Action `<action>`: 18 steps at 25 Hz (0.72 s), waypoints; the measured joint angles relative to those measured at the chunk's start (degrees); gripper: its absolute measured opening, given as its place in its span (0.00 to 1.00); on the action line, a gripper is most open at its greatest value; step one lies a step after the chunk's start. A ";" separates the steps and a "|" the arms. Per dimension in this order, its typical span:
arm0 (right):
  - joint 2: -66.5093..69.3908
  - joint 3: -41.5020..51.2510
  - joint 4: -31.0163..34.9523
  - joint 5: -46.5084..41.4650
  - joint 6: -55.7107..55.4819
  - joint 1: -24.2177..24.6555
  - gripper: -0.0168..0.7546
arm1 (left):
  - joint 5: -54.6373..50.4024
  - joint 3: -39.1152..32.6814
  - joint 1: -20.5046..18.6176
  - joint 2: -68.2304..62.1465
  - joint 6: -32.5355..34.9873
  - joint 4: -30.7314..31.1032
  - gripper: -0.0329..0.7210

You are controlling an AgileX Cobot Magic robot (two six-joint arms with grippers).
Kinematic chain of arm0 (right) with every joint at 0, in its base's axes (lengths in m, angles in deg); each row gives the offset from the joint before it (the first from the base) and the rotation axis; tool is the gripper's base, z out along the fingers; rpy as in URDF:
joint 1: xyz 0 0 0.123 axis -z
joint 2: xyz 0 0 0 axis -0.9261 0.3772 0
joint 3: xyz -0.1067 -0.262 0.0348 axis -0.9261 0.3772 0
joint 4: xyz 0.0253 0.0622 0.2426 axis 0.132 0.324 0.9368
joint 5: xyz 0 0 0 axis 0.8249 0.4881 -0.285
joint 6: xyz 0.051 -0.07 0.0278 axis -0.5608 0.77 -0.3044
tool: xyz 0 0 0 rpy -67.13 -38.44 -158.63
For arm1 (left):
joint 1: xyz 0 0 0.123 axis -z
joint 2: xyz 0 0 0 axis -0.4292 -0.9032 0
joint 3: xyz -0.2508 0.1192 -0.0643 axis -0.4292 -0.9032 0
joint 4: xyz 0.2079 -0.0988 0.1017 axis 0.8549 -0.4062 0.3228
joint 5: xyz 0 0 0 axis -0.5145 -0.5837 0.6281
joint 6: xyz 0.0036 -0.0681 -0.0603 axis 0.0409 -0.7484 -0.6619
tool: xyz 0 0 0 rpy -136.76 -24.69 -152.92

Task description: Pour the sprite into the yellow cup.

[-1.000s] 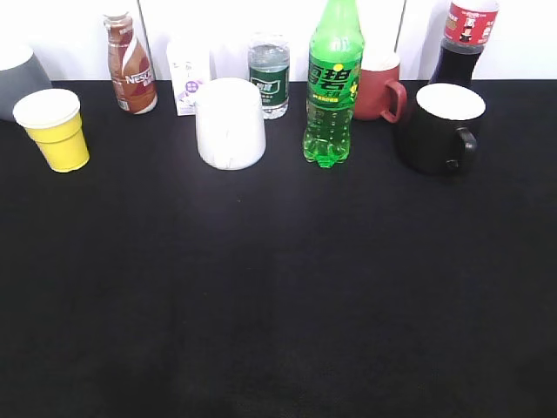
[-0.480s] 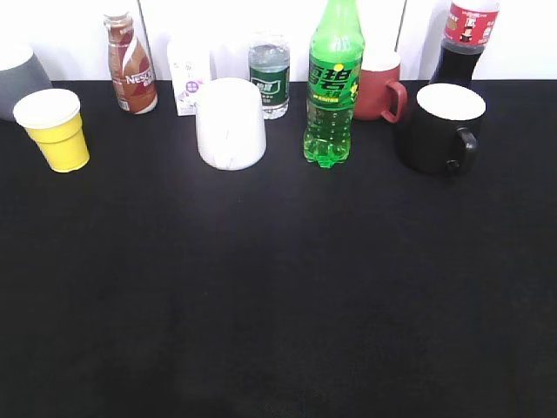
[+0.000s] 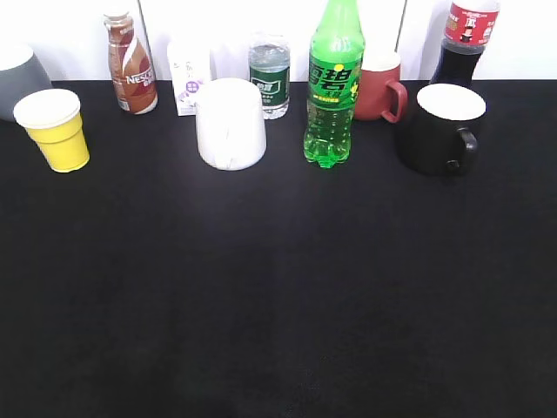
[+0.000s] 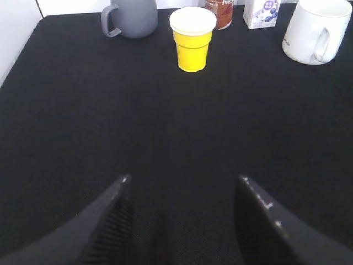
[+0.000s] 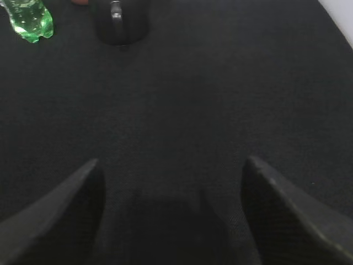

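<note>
The sprite [image 3: 332, 83], a tall green bottle with a green cap, stands upright at the back middle of the black table; its base shows at the top left of the right wrist view [image 5: 30, 21]. The yellow cup [image 3: 55, 131] stands upright at the far left, and also shows in the left wrist view [image 4: 192, 38]. My left gripper [image 4: 183, 179] is open and empty, well short of the cup. My right gripper [image 5: 172, 161] is open and empty, well short of the bottle. Neither gripper shows in the exterior view.
A white mug [image 3: 230, 123] stands left of the sprite and a black mug [image 3: 442, 128] right of it. Along the back stand a grey mug [image 4: 131, 16], a brown Nescafe bottle [image 3: 130, 65], a small carton [image 3: 188, 78], a small clear bottle [image 3: 268, 75], a red mug [image 3: 380, 87] and a cola bottle [image 3: 464, 43].
</note>
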 joint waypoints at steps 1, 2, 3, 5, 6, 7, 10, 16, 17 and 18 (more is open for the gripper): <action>0.00 0.00 0.00 0.00 0.00 0.00 0.78 | 0.00 0.00 0.00 0.00 0.00 0.00 0.62; 0.00 0.00 0.00 0.00 0.00 0.00 0.78 | 0.00 0.00 0.00 0.00 0.00 0.00 0.62; 0.00 0.00 0.00 0.00 0.00 0.00 0.78 | 0.00 0.00 0.00 0.00 0.00 0.00 0.62; 0.00 0.00 0.00 0.00 0.00 0.00 0.78 | 0.00 0.00 0.00 0.00 0.00 0.00 0.62; 0.00 0.00 0.00 0.00 0.00 0.00 0.78 | 0.00 0.00 0.00 0.00 0.00 0.00 0.62; 0.00 0.00 0.00 0.00 0.00 0.00 0.78 | 0.00 0.00 0.00 0.00 0.00 0.00 0.62; 0.00 0.00 0.00 0.00 0.00 0.00 0.78 | 0.00 0.00 0.00 0.00 0.00 0.00 0.62; 0.00 0.00 0.00 0.00 0.00 0.00 0.78 | 0.02 0.00 0.00 0.00 0.00 0.00 0.62; 0.00 0.00 0.00 0.00 0.00 0.00 0.78 | 0.02 0.00 0.00 0.00 0.00 0.00 0.62; 0.00 0.00 0.00 0.00 0.00 0.00 0.78 | 0.02 0.00 0.00 0.00 0.00 0.00 0.62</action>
